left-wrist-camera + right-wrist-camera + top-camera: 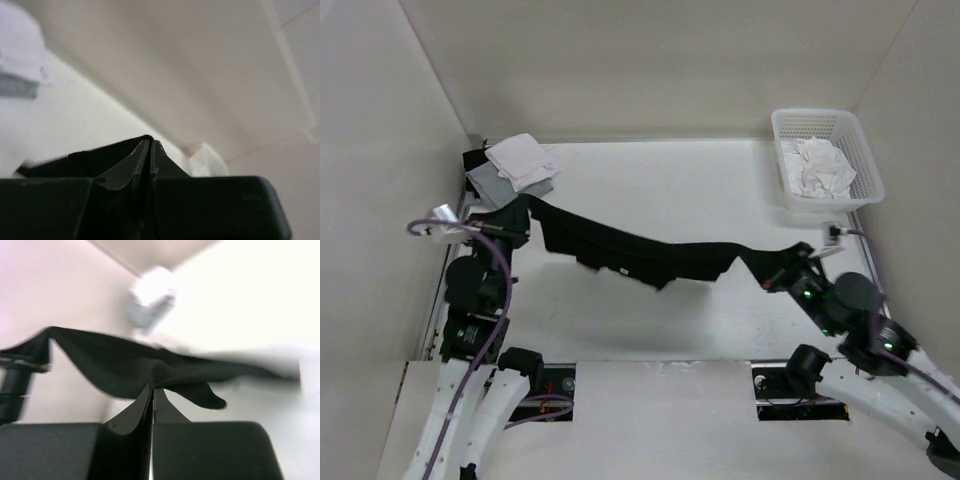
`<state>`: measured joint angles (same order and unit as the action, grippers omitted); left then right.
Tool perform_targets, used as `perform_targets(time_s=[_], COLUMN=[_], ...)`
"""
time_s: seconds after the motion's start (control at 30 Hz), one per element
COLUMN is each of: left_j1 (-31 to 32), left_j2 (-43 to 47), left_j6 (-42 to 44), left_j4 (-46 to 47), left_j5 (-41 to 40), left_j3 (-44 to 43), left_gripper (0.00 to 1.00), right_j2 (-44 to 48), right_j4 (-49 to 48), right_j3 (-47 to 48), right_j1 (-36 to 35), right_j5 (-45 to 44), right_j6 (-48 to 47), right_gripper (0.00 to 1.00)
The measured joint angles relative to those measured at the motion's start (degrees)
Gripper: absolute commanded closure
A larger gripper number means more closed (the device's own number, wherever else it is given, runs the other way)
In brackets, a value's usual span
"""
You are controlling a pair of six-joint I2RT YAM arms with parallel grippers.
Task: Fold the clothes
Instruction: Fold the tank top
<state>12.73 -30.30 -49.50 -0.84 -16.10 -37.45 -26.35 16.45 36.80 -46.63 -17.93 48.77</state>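
Black T-shirt [650, 255] hangs stretched across mid-frame, sagging above the white table [670, 180]. I see the left gripper [523, 212] clamped on its upper-left end and the right gripper [782, 275] pinching its right end.

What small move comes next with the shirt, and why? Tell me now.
Probably lower the left claw and right claw together, laying the black T-shirt flat on the table: each is shut on one end, and it hangs stretched between them, sagging mid-span.

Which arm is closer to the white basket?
Right. The right end effector is just short of the basket, nearer the arms; the left end effector is across the table, beside the folded stack.
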Motion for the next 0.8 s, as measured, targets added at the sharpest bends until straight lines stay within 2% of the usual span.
perform_targets(time_s=[0.1, 0.23, 0.33, 0.4, 0.5, 0.6, 0.7, 0.8], left_j1=[0.59, 0.83, 0.85, 0.94, 1.07, 0.63, -0.63, -1.46], left_j2=[5.62, 9.38, 9.53, 8.87, 5.62, -2.27, -14.14, -29.44], left_j6=[2.21, 3.98, 4.46, 4.5, 4.44, 4.35, 4.04, 3.06], left_j4=[-5.66, -9.38, -10.47, -11.21, -11.28, -9.38, -5.77, 0.63], left_j5=[-0.37, -0.44, -0.5, -0.57, -0.76, -0.85, -0.72, -0.59], left_j3=[-9.2, -17.51, -17.94, -15.41, -9.25, -2.27, 2.6, 3.1], left_gripper=[1.0, 1.0, 1.0, 1.0, 1.0, 1.0, 1.0, 1.0], right_j2=[5.09, 5.97, 3.34, -0.28, -5.88, -12.13, -21.88, -36.26], right_j4=[7.26, 10.97, 12.46, 13.03, 11.65, 7.54, 0.33, -7.39], right_j3=[11.17, 20.15, 21.35, 20.81, 16.65, 10.27, 5.4, 5.09], right_j1=[-8.41, -18.88, -23.34, -23.21, -15.82, 0.09, 16.09, 25.55], right_j5=[-5.49, -12.22, -16.57, -17.7, -14.49, -4.35, 7.39, 15.63], right_j6=[-0.94, -1.68, -2.8, -3.74, -5.25, -6.4, -6.47, -6.32], right_gripper=[1.0, 0.99, 0.99, 0.99, 0.99, 0.99, 0.99, 0.99])
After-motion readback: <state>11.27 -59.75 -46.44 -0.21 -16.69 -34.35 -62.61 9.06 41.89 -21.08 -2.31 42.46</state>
